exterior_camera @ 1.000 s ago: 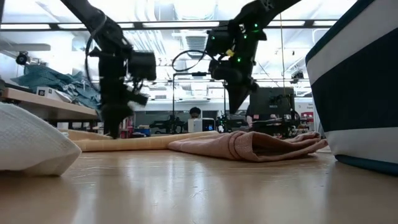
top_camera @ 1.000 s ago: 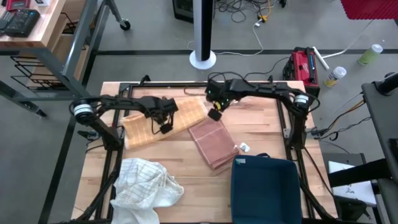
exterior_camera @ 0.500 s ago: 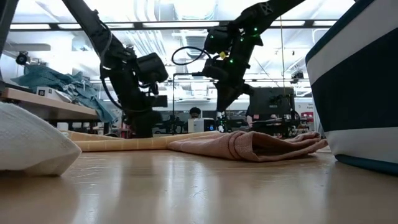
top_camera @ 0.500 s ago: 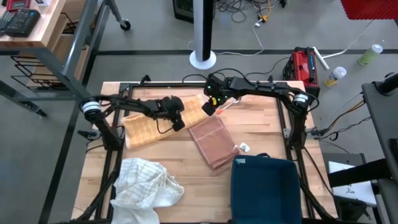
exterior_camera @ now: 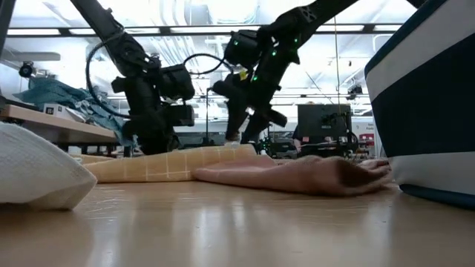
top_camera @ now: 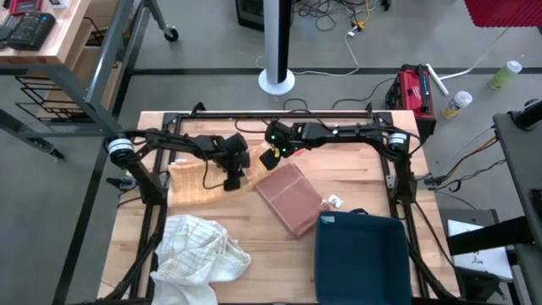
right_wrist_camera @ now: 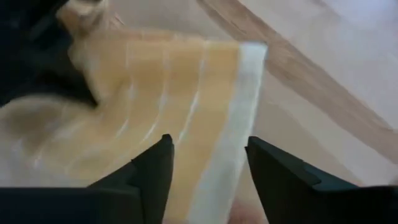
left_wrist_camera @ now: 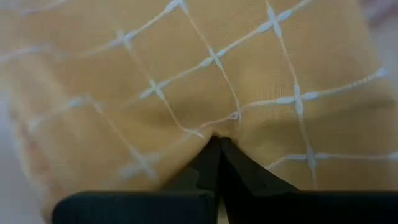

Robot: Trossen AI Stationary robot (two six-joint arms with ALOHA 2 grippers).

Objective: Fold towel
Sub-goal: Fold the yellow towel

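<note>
Here the yellow checked towel [top_camera: 207,174] lies across the far left part of the wooden table [top_camera: 254,237], its long axis running side to side, from the table's left edge towards the middle. Going from the left, the left gripper [top_camera: 235,180] sits over the towel's inner half, and its wrist view shows its dark fingers [left_wrist_camera: 217,163] pressed together with a small pleat of the yellow cloth caught at their tips; so it has the towel pinched. Just to the right of it, the right gripper [top_camera: 273,158] hangs above the towel's right-hand end. Its wrist view shows its two fingers [right_wrist_camera: 152,174] spread apart, nothing between them, with the towel's pale hemmed edge [right_wrist_camera: 231,134] lying beyond the gap.

So the relation that matters is this: the towel's free end lies directly ahead of and below the right gripper, while the left gripper holds a point a little further left along the same long axis. Both arms are near, but the right one is closer to the loose end and, judging by its open stance, is the one likely to take hold next.

Further right lies a folded pink towel [top_camera: 290,196], and near the right front corner a dark blue bin [top_camera: 362,258]. A crumpled white cloth [top_camera: 196,248] sits at the near left. No brand, label or writing can be read on any of these.
</note>
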